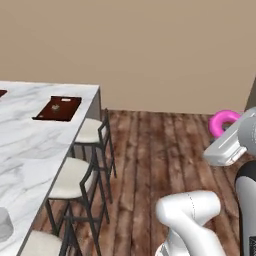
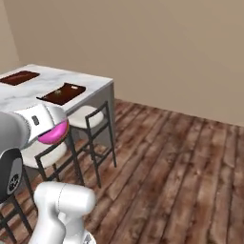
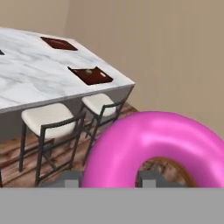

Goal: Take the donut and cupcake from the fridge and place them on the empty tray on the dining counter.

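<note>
- Beige walls back a wood-plank floor (image 2: 176, 162); the dining counter (image 1: 30, 150), white marble with grey veins, runs along the left side of the room.
- Tray (image 1: 58, 108): dark brown, rimmed, lying on the far end of the counter near its corner. A small item sits on it, too small to identify.
- A second flat brown board (image 2: 19, 77) lies farther along the counter top, well apart from the tray.
- Stools (image 1: 92, 131) with pale seats and dark frames line the counter's near edge, tucked partly under the overhang, between the robot and the tray.
- Gripper (image 3: 107, 180): fingers nearly closed, clamped on the donut (image 3: 157, 148). One fingertip stands outside the ring, the other inside the hole.
- Donut: bright pink icing, held in the air above the floor, clear of the counter and well short of the tray. In the left base view it shows past the hand, at the right edge.
- Markings: a small round emblem on the arm's dark joint in the right base view, not legible. No other writing can be read.
</note>
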Robot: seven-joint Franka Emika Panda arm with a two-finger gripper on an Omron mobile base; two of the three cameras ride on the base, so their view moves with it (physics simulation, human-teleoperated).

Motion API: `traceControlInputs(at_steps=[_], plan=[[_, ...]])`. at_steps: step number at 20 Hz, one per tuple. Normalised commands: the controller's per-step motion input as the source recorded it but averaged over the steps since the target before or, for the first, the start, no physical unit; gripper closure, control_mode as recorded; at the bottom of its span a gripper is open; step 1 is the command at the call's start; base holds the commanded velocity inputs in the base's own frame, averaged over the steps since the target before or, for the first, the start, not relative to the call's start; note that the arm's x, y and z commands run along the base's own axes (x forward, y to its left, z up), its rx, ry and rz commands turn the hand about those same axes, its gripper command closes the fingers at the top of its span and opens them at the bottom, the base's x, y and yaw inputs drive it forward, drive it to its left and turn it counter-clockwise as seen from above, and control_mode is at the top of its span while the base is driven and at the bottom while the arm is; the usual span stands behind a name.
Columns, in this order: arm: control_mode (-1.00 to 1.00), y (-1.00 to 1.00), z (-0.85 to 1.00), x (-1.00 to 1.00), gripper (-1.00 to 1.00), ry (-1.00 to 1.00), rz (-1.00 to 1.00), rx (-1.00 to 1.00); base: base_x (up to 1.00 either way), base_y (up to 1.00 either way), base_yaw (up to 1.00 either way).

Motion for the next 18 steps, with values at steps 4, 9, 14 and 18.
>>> traceControlInputs(at_steps=[4, 9, 14, 18], plan=[[1.0, 0.0, 0.0, 0.0, 1.0, 0.0, 0.0, 0.0, 1.0, -0.63, 0.44], [1.0, 0.0, 0.0, 0.0, 1.0, 0.0, 0.0, 0.0, 1.0, -0.64, 0.45], [1.0, 0.0, 0.0, 0.0, 1.0, 0.0, 0.0, 0.0, 1.0, -0.66, 0.46], [1.0, 0.0, 0.0, 0.0, 1.0, 0.0, 0.0, 0.0, 1.0, -0.66, 0.48]])
